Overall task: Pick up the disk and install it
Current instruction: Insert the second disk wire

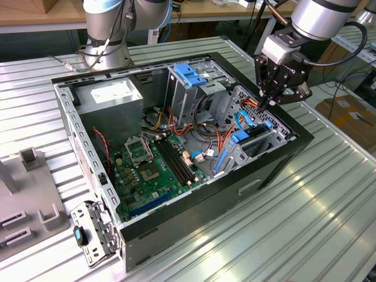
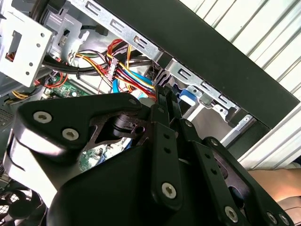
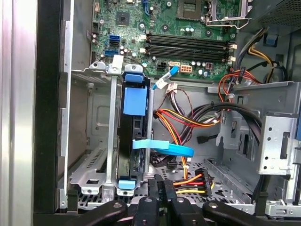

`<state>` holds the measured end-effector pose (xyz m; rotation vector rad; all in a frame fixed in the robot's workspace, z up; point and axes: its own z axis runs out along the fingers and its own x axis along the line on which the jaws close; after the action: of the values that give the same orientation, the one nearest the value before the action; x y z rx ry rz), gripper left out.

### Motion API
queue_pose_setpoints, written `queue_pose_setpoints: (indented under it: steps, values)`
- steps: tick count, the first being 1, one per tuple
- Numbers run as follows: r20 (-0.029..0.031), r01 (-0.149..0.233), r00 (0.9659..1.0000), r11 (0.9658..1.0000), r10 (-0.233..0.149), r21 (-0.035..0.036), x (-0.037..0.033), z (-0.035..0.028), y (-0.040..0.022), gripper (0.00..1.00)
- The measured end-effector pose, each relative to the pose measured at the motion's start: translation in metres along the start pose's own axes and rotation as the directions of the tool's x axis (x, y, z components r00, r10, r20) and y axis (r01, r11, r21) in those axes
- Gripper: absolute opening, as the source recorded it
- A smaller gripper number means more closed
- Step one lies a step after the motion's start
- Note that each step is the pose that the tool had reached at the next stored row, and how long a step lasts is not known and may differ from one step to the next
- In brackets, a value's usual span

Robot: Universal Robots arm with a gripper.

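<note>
— Gripper (image 1: pixel 265 101), item one: state?
— Fingers drawn together, nothing visible between them. It hangs tips-down over the corner of the computer case (image 1: pixel 282 158) on the exterior view's right.

— Item two, the disk (image 3: pixel 134 101): location?
— Standing on edge in the drive bay (image 3: pixel 110 141) beside the case wall, its blue carrier frame showing at both ends in the first wrist view. By my reading it sits in its slot, not loose on the table. Whether it is pushed fully home I cannot tell.

— Bearing from gripper to disk?
— Beyond the fingertips and off to their left in the first wrist view. The disk's long axis runs away from the gripper toward the motherboard (image 3: pixel 188 37). The near end of the carrier lies just beside the tips; contact cannot be confirmed.

— Adjacent items?
— Blue flat cable (image 3: pixel 164 148), crossing out from the disk's flank, touching or very close. Bundle of red, yellow and black wires (image 3: pixel 188 117), beside the bay on the side away from the case wall.

— Further out?
— Grey drive cage with its blue latch (image 1: pixel 191 73), well apart from the gripper, toward the middle of the case.
</note>
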<state>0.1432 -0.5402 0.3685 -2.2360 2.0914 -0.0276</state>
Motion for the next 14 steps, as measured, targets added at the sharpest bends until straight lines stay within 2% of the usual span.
queue_pose_setpoints:
  steps: [3,6,8,12,14]
  values:
    - [-0.0012,-0.020,0.9998,0.9998,0.020,0.0007,0.0007,0.0004,0.0001,0.16]
    - [-0.0016,-0.020,0.9998,0.9998,0.020,0.0008,0.0039,0.0002,0.0010,0.16]
    - [-0.0015,-0.020,0.9998,0.9998,0.020,0.0009,0.0063,0.0002,0.0037,0.16]
    - [-0.0016,-0.020,0.9998,0.9998,0.020,0.0008,0.0075,0.0015,0.0077,0.16]
    - [-0.0015,-0.020,0.9998,0.9998,0.020,0.0008,0.0075,0.0018,0.0077,0.16]
